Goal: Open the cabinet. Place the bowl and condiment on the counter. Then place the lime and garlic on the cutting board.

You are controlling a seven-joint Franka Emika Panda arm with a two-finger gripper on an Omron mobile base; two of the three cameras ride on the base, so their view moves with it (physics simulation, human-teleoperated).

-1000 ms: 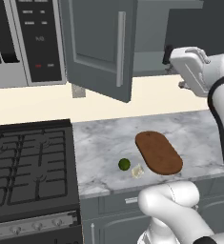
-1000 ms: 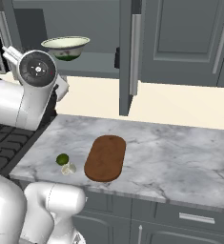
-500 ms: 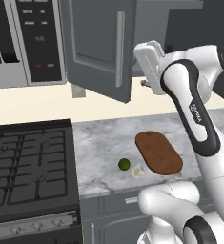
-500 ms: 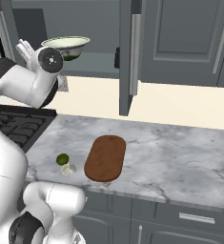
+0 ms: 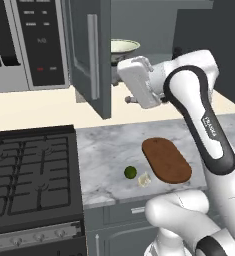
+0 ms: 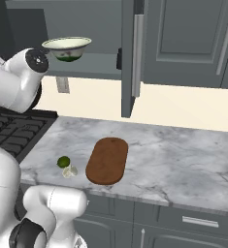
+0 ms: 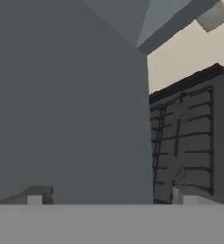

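Observation:
The cabinet's left door (image 5: 89,55) stands swung out, and the right door (image 6: 183,43) is open too. On the grey shelf inside sit the pale bowl (image 5: 124,47) (image 6: 67,48) and the small dark condiment (image 6: 119,58), partly hidden by the door's edge. My gripper (image 7: 108,199) (image 5: 126,84) hangs just below and in front of the bowl. It faces the open door's inner side and is open, with nothing between its fingers. The lime (image 5: 130,172) (image 6: 63,161) and the garlic (image 5: 144,180) (image 6: 70,171) lie together on the counter (image 6: 173,160), just left of the cutting board (image 5: 166,160) (image 6: 107,160).
A black stove top (image 5: 29,170) adjoins the counter on the left, with a microwave (image 5: 34,40) above it. My own arm (image 5: 199,115) arches over the cutting board. The counter stretches on to the right of the board.
The arm has swung left, from the right of the cabinet to just under the bowl. The left door now stands wider open.

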